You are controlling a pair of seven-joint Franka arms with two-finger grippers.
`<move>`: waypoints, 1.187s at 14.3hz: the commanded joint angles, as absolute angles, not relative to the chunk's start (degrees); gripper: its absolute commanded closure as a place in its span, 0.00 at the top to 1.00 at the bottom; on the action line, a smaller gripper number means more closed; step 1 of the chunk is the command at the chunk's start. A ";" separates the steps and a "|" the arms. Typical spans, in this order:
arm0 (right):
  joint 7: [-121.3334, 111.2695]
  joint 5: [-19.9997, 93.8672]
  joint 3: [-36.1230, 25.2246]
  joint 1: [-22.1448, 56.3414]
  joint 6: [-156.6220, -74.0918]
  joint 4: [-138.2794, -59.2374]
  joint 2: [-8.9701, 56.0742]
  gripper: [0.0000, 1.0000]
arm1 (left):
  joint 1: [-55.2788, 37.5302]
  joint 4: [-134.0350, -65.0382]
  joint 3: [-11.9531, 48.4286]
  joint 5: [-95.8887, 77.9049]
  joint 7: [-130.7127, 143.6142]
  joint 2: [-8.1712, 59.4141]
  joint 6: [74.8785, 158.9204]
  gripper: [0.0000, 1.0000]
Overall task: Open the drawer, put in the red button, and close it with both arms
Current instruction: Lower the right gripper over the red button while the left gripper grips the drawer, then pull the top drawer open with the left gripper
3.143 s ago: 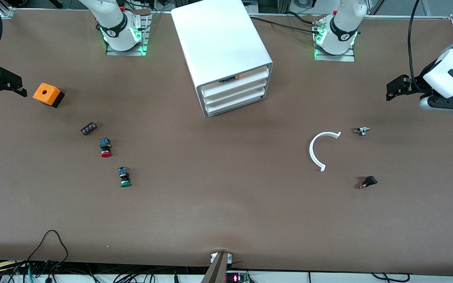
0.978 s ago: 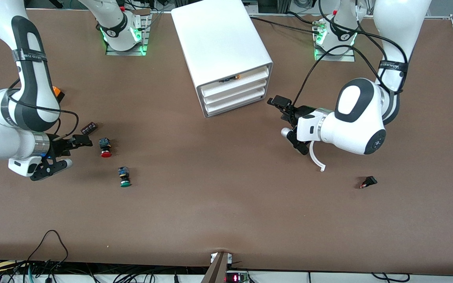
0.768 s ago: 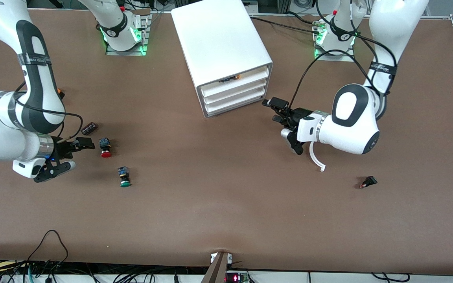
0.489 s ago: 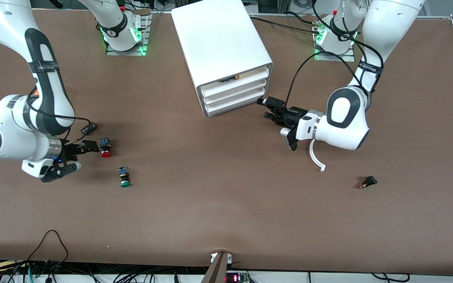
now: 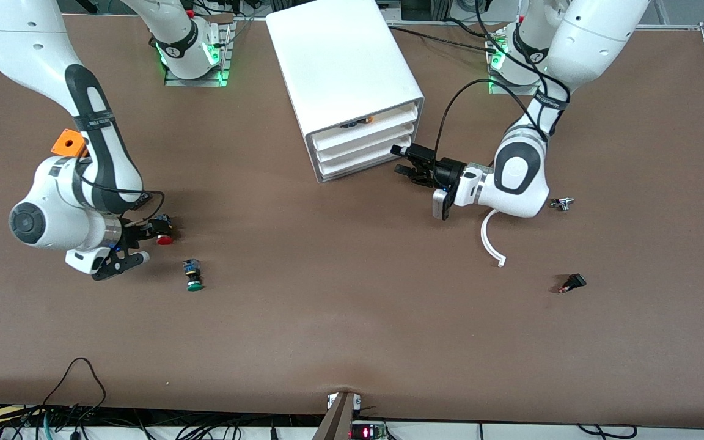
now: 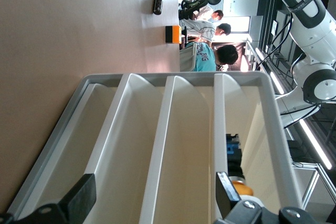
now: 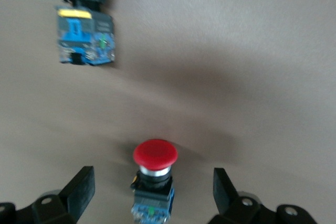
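Note:
The red button [image 5: 164,239] lies on its side on the table toward the right arm's end, red cap [image 7: 155,154] on a black and blue body. My right gripper [image 5: 150,232] is open and still a little above it, the button's body not yet between its fingertips [image 7: 152,192]. The white cabinet [image 5: 340,67] stands mid-table with three shut drawer fronts; an orange-and-black bit [image 5: 357,123] sits at the top one's rim. My left gripper [image 5: 402,160] is open, close in front of the lower two drawer fronts [image 5: 367,154], its fingers spanning them [image 6: 152,198].
A green-capped button [image 5: 194,278] lies just nearer the front camera than the red one. An orange box [image 5: 66,143] shows by the right arm. A white arc [image 5: 491,241], a small metal part [image 5: 562,203] and a small black part [image 5: 573,282] lie toward the left arm's end.
Both arms swung in from the table's ends. The right gripper came down toward the red button but is still above it. The left gripper moved up to the drawer fronts.

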State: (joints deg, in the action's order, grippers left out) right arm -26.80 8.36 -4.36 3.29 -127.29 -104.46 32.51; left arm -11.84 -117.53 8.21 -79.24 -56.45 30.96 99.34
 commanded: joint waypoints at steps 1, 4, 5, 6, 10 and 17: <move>-26.98 9.32 -4.04 3.43 -131.66 -109.68 30.15 1.00 | -11.60 -119.00 9.40 -82.34 -58.54 31.11 99.58 0.99; -27.07 9.23 -4.04 3.43 -131.84 -111.97 28.57 1.00 | -11.43 -120.67 11.34 -84.46 -58.88 31.29 99.58 0.99; -26.98 9.23 -4.04 3.34 -131.84 -112.84 27.87 1.00 | -11.34 -121.02 11.34 -84.72 -58.97 31.38 99.58 0.99; -26.98 9.23 -4.04 3.34 -131.84 -113.55 27.25 1.00 | -11.34 -121.46 11.42 -84.73 -58.97 31.55 99.49 0.97; -27.16 9.23 -4.13 3.43 -131.92 -115.05 26.54 1.00 | -11.08 -121.55 11.51 -84.90 -64.33 34.53 96.79 0.71; -27.77 9.14 -4.22 3.25 -136.14 -118.74 26.89 1.00 | -10.63 -122.17 11.51 -84.90 -66.80 35.24 95.45 0.24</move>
State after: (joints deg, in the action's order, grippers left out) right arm -26.86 8.36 -4.28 3.33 -133.95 -116.51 28.03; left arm -11.03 -121.54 11.04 -83.39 -65.06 35.60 95.29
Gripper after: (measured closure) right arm 0.000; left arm 0.665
